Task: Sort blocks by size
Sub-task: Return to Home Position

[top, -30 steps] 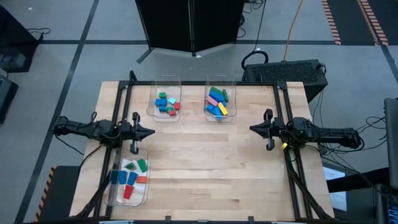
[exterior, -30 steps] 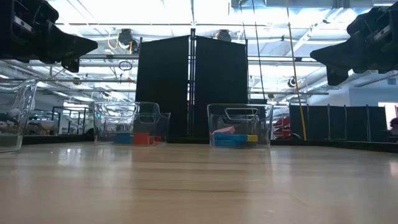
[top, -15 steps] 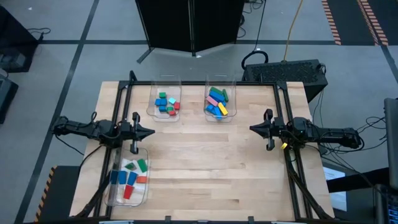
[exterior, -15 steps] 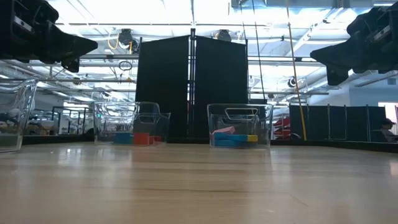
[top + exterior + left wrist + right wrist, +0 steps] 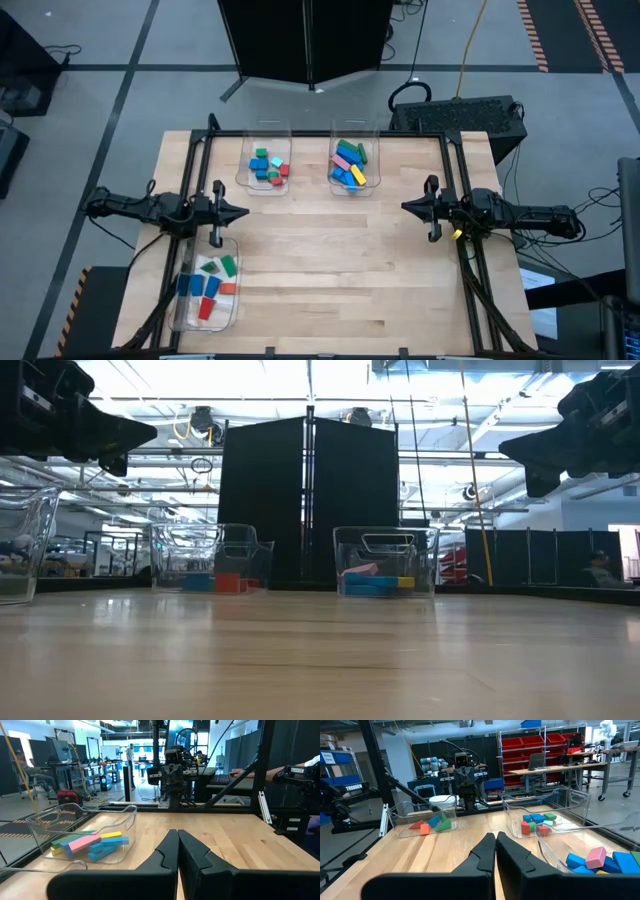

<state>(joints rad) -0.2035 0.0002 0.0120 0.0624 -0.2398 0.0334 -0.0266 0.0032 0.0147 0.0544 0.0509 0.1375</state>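
As no blocks are seen loose on the table, sorting is judged complete: all are held in clear bins, one just beside the left gripper, two farther off between it and the right gripper. Both grippers are pressed together, empty.

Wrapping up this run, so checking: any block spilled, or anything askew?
Nothing stands out. All blocks lie inside the far-left bin, far-right bin or near bin. The left end effector and right end effector hang shut at the table's sides, holding nothing.
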